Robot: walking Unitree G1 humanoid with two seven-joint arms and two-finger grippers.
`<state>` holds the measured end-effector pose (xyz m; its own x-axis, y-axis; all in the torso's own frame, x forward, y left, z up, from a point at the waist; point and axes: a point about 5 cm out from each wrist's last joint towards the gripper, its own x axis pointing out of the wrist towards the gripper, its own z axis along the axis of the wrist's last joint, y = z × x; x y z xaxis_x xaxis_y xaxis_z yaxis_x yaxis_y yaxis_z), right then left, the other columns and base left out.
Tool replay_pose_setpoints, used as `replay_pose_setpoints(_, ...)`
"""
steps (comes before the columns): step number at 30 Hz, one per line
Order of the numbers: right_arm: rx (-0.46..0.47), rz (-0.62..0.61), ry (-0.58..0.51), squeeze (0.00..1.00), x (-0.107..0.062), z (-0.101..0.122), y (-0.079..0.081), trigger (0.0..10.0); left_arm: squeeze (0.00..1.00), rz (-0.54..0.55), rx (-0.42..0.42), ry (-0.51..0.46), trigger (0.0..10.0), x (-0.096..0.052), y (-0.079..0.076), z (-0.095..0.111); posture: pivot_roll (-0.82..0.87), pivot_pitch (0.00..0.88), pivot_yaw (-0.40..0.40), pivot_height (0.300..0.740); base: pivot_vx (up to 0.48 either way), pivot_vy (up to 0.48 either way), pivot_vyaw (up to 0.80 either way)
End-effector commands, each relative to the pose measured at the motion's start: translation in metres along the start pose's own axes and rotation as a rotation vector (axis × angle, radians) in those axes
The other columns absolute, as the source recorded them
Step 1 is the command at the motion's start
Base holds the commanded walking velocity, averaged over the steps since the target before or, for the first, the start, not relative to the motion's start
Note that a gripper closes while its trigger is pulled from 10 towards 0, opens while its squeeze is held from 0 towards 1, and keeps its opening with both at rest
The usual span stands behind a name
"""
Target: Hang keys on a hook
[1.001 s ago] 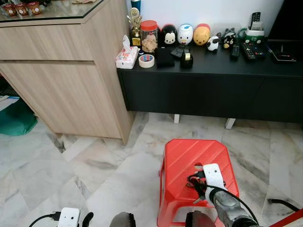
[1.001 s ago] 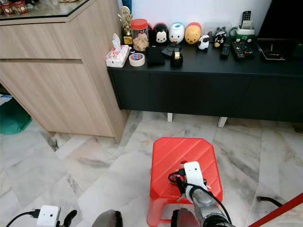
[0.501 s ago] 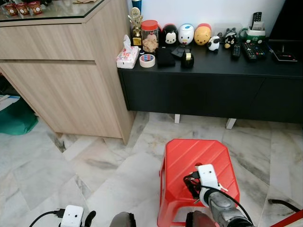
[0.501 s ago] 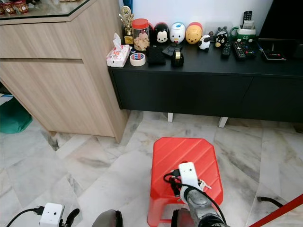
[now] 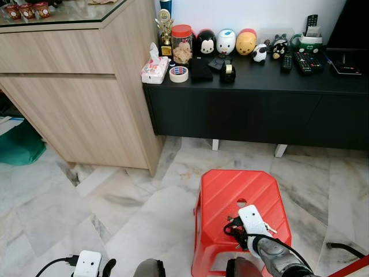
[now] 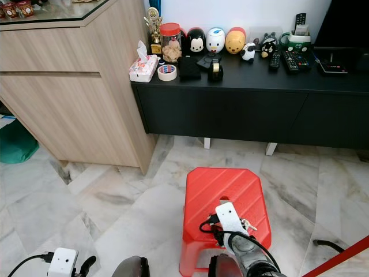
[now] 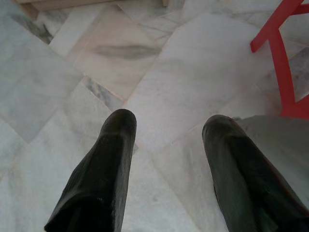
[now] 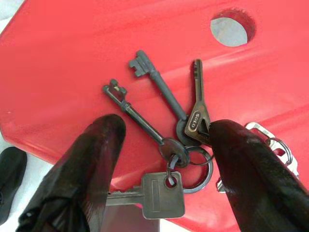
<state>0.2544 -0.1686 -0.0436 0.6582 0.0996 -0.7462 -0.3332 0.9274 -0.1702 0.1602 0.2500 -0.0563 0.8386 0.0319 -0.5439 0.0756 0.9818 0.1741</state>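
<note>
Straddling bunch of keys [image 8: 164,145] on red stool [image 5: 230,196], near its front edge: right tool [image 8: 161,159], fingers spread, one either side, nothing pinched yet. Left tool [image 7: 169,145] spread too, idle above marble floor [image 5: 86,202].

Risk, as judged: keys fan out loosely; closing fingers could catch one blade only or push bunch off front edge.

Around: black TV console [image 5: 259,104] with figurines, tape roll [image 5: 178,74], tissue pack [image 5: 153,68]; wooden cabinet [image 5: 75,86]. No hook visible.
</note>
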Motion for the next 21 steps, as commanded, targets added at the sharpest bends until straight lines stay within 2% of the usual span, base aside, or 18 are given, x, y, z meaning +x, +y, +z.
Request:
replay_pose_setpoints(1,-0.003,0.022,0.023,0.0,0.0001,-0.0045,0.0047,0.0,0.0,0.005,0.009,0.037,10.0,-0.0057,0.006,-0.0084,0.16,0.06,0.053,0.635,0.0,0.0,0.0)
replay_pose_setpoints(21,-0.019,0.061,0.027,0.0,0.0014,-0.0023,0.0141,0.0,0.0,0.007,0.013,0.07,10.0,-0.0037,0.0051,-0.0104,0.16,0.046,0.054,0.635,0.0,0.0,0.0)
